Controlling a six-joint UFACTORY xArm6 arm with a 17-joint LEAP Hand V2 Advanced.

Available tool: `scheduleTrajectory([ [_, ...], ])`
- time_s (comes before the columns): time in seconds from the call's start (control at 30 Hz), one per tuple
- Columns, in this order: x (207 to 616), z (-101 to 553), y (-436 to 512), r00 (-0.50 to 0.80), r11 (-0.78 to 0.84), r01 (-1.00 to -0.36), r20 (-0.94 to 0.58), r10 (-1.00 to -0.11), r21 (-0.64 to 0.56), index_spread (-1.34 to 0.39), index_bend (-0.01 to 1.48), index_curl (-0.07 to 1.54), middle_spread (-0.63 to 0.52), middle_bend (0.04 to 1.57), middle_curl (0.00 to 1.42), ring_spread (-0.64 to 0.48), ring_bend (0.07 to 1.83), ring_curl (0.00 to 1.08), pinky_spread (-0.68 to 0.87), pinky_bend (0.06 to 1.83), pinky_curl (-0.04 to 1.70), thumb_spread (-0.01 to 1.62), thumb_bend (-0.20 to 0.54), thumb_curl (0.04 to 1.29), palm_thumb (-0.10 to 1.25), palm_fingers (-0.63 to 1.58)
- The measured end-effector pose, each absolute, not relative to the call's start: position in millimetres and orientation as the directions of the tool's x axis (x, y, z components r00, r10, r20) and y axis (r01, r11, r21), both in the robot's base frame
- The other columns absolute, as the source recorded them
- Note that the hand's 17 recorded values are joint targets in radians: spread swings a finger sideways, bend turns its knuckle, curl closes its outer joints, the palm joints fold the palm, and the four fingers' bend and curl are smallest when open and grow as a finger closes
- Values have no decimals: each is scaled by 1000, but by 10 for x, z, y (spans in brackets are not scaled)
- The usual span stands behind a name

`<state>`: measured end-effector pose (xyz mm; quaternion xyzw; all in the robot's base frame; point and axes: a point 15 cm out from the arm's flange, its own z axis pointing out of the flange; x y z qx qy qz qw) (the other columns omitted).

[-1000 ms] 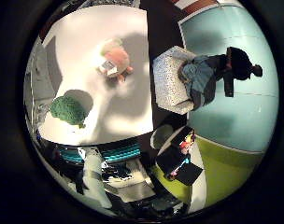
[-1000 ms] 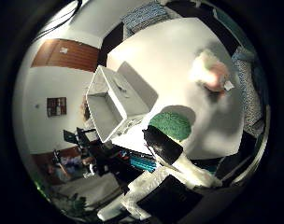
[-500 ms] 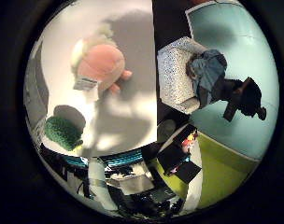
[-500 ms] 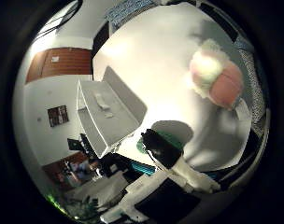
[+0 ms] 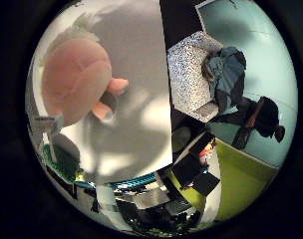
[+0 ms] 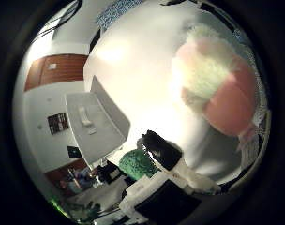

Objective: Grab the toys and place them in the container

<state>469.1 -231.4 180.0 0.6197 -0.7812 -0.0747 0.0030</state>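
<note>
Now | pink plush toy [image 5: 74,79] close under palm, soft, light | grasp round body | hand [image 6: 168,161] holds nothing, curl unclear

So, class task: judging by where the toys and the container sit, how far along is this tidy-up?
Nothing looks done: the white container seems to hold no toys. In hand: the palm is close over the pink plush toy, which lies on the white table, not yet grasped. Left: lifting it, then the green toy by the table's edge near the container.

White table [image 5: 141,124], speckled armchair [image 5: 191,74] (draped clothes) beside it
</note>
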Motion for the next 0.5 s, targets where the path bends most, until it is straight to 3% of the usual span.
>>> scheduleTrajectory([
  [0.3,4618,1481,-2323,-243,224,-957,-91,-966,183,-316,150,256,12,206,338,193,350,244,448,463,284,1160,-19,304,534,148],
  [0.4,4608,1425,-2316,-243,222,-956,-91,-966,193,-305,131,238,-3,251,347,174,430,259,440,475,283,1157,-19,305,538,232],
  [0.47,4604,1422,-2309,-242,221,-955,-90,-966,197,-287,115,219,-40,332,370,112,537,279,414,498,283,1151,-15,310,557,348],
  [0.5,4598,1421,-2305,-243,221,-955,-91,-966,199,-275,126,209,-78,398,389,37,619,291,331,514,276,1144,-12,314,577,476],
])
